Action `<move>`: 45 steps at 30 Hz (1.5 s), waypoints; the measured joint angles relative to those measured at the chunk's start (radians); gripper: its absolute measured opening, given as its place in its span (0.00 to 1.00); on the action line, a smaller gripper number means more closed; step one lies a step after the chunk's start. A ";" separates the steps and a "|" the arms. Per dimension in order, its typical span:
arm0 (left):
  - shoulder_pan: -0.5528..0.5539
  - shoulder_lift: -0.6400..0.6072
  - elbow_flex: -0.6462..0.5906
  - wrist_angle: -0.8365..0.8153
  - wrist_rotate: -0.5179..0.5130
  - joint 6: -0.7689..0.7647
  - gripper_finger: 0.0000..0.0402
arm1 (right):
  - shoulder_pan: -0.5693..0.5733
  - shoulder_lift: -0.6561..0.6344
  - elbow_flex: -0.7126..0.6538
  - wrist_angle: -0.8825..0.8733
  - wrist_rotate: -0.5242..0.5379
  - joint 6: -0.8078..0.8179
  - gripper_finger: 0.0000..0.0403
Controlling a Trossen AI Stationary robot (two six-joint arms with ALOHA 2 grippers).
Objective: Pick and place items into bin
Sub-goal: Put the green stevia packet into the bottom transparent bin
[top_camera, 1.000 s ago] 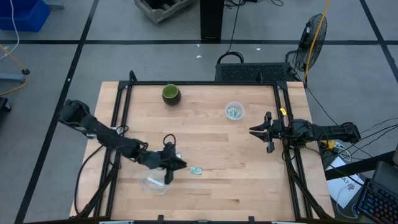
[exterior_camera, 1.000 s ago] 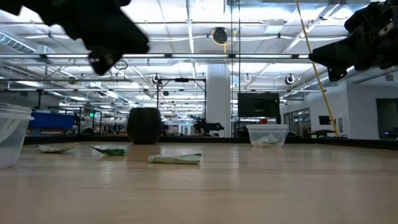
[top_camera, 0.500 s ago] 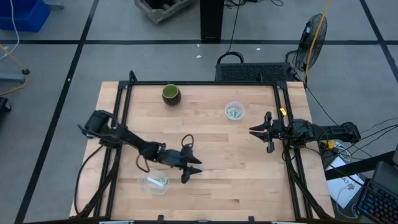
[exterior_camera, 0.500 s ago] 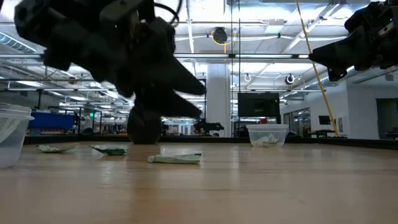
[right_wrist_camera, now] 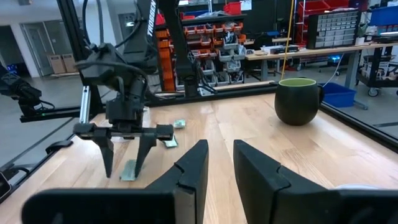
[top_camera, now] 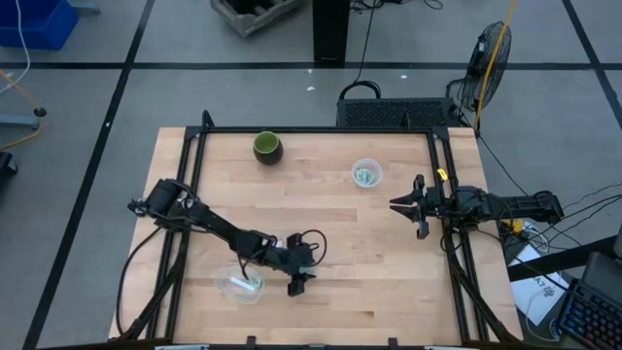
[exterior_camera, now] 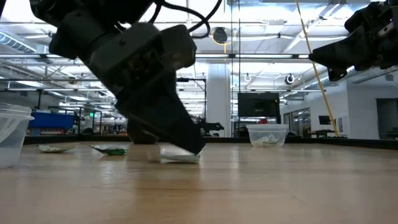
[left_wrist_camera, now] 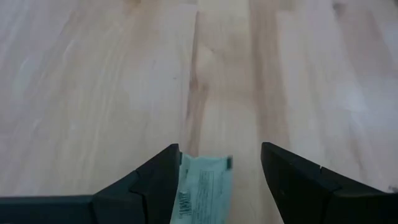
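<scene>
My left gripper stands open, low over the near middle of the table, fingers pointing down. A pale green-and-white item lies flat on the wood between its fingers, close beside one finger. The same item shows under the gripper in the low view. Two more items lie flat on the table farther left. A clear cup by the left gripper holds an item. My right gripper hovers at the right edge, slightly open and holding nothing. My left gripper stands open astride the item from above. One finger is right against the item's long edge; whether it touches, I cannot tell. The other finger stands clear of it. The item lies flat on the table.
A dark green cup stands at the far edge. A second clear cup with items in it stands far right of middle. A black frame runs along the table's sides. Bare wood lies between the two grippers.
My left gripper has gone from above the near clear cup toward the table's right edge, has opened wide, and has come down over the item on the wood. An item now shows in that cup. My right gripper has kept still.
</scene>
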 joint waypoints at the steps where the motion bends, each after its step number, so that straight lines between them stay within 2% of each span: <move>1: -0.001 0.000 0.002 -0.006 -0.004 0.000 0.58 | 0.000 0.000 0.000 0.000 0.000 0.000 0.17; 8: 0.000 0.000 0.005 -0.043 -0.044 0.009 0.58 | 0.000 0.000 0.000 0.000 0.000 0.000 0.17; 28: -0.001 -0.001 0.005 -0.103 -0.077 -0.008 0.57 | 0.000 0.000 0.000 0.000 0.000 0.000 0.17; 31: -0.002 -0.001 0.005 -0.108 -0.089 -0.006 0.52 | 0.000 0.000 0.000 0.000 0.000 0.000 0.17; 40: 0.009 -0.001 0.005 -0.115 -0.096 -0.005 0.29 | 0.000 0.000 0.000 0.000 0.000 0.000 0.17; 45: 0.011 -0.002 0.005 -0.112 -0.096 -0.004 0.21 | 0.000 0.000 0.000 0.000 0.000 0.000 0.17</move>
